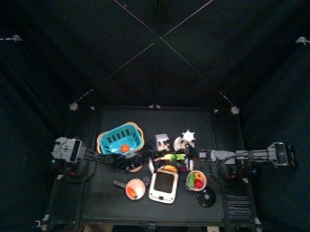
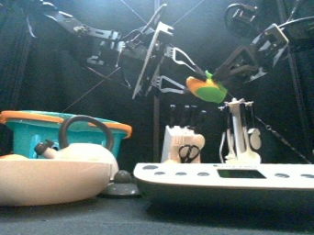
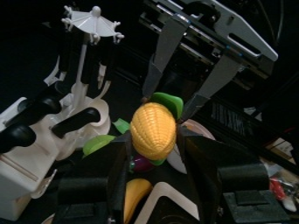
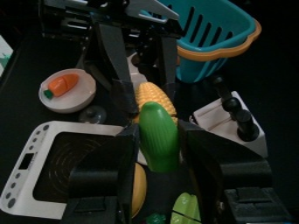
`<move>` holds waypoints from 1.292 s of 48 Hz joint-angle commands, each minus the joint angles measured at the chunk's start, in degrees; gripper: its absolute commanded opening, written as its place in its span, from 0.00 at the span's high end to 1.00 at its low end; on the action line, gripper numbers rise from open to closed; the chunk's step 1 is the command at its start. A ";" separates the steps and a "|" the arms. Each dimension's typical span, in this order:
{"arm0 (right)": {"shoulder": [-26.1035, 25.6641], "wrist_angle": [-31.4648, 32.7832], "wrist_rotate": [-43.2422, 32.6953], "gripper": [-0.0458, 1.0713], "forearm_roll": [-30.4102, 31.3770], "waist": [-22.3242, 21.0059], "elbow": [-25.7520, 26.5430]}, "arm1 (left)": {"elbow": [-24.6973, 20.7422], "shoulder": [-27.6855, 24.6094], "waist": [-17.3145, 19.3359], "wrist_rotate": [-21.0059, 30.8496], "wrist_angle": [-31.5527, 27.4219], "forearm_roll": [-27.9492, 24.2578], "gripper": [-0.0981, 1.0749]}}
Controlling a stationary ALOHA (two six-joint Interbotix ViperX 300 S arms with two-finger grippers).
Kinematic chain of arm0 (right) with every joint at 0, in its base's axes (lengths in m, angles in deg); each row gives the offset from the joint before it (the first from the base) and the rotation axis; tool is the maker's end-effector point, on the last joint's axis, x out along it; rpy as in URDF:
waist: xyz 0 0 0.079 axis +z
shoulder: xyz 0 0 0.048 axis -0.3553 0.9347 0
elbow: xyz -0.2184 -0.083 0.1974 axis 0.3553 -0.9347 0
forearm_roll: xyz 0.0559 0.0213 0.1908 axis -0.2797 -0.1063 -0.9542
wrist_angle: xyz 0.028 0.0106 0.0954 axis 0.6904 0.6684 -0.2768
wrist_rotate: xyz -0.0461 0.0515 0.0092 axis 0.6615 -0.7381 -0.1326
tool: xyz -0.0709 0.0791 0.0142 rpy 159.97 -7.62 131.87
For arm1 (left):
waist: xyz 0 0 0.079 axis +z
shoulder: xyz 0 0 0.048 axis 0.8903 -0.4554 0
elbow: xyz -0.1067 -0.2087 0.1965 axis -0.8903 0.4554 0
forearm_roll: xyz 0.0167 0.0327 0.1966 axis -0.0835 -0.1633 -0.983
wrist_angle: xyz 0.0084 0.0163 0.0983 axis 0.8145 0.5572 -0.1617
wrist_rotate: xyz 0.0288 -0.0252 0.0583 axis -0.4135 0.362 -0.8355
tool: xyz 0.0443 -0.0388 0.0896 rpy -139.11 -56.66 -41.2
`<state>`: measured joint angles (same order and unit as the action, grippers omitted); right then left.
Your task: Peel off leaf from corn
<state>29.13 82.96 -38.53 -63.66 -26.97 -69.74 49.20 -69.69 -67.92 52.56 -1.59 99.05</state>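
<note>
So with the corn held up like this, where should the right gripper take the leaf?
Grip the leaf at its free end, away from the left gripper holding the corn. It lies lengthwise along the cob, facing the right gripper, so approaching straight along that axis looks best.

2 black arms (image 1: 248, 156), blocky jointed housings. Each gripper (image 3: 187, 83) has 2 long flat jaws, grey-edged under the light. Dark cables run along the left arm (image 1: 75, 152).
</note>
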 commanded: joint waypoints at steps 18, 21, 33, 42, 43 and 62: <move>-3.52 -0.18 0.00 0.46 -0.70 -0.26 -0.88 | 0.18 1.49 0.26 0.00 0.18 0.18 0.39; -3.60 -0.26 0.00 0.46 -1.05 -0.26 -1.05 | 0.09 1.49 0.26 0.00 0.18 0.18 0.39; -3.60 -0.26 0.18 0.46 0.18 0.53 -1.05 | 0.09 1.49 0.26 0.00 0.26 0.18 0.38; -3.69 -0.35 0.18 0.46 0.18 0.62 -1.14 | 0.18 1.49 0.26 0.00 0.26 0.18 0.39; -3.69 -0.35 0.18 0.45 0.18 0.62 -1.14 | 0.18 1.49 0.35 0.00 0.18 0.18 0.39; -2.11 -1.85 0.09 0.21 -0.44 0.44 -0.79 | -0.26 1.41 0.26 0.00 0.18 0.18 0.39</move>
<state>26.67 81.91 -38.44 -63.92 -26.44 -71.41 50.08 -69.69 -67.74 52.64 -1.67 99.32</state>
